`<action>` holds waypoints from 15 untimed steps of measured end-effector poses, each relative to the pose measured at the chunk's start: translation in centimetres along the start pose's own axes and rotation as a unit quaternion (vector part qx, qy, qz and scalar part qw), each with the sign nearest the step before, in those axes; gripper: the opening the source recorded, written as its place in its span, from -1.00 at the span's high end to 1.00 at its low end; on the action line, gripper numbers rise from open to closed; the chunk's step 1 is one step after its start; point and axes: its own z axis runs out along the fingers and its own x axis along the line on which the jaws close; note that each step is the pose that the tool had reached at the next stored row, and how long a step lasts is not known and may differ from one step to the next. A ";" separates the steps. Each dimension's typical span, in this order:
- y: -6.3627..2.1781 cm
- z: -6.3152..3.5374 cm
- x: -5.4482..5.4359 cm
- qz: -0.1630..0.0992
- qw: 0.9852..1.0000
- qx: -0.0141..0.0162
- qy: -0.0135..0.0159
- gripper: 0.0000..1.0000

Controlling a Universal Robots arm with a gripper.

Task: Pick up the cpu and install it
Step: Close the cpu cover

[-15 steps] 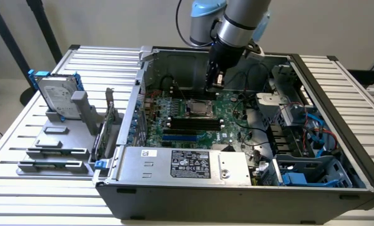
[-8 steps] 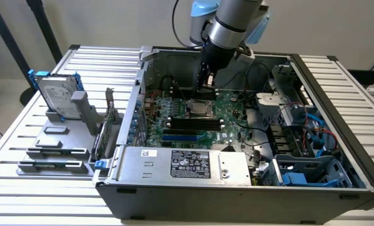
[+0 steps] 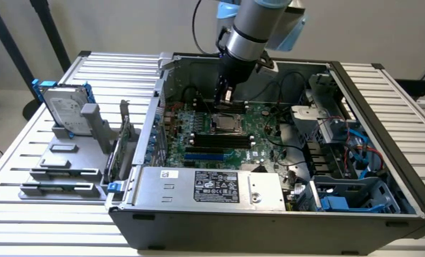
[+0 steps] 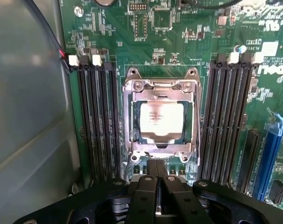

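- The cpu [image 4: 161, 122] is a small, flat, square chip with a dull silver-grey metal top. It lies level inside the socket frame [image 4: 132, 116], near the middle of the green motherboard [image 4: 179, 42].
- Banks of long black memory slots [image 4: 97, 121] run along both sides of the socket, close to it but not touching the chip.
- The tool [image 4: 156, 164] is clenched, with its two black fingers pressed together and nothing between them. It hangs just above the near edge of the socket frame, apart from the chip.
- In the exterior view, the arm [image 3: 250, 27] reaches down into an open computer case [image 3: 270, 217] that lies on a slatted metal desk [image 3: 20, 144].
- Toward the exterior view's left, outside the case, a hard drive [image 3: 64, 110] in a blue frame stands upright behind grey holder blocks [image 3: 61, 174].
- We judge the chip to be light, rigid and fragile, with a smooth metal top that offers little friction.
- The safest hold looks to be on two opposite edges, keeping it level and never touching the underside. The surrounding frame leaves little room for fingers.
- We cannot tell whether the frame is latched over the chip.
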 end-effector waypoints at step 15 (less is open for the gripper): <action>0.32 2.72 -0.5 0.000 1.000 0.002 0.000 0.79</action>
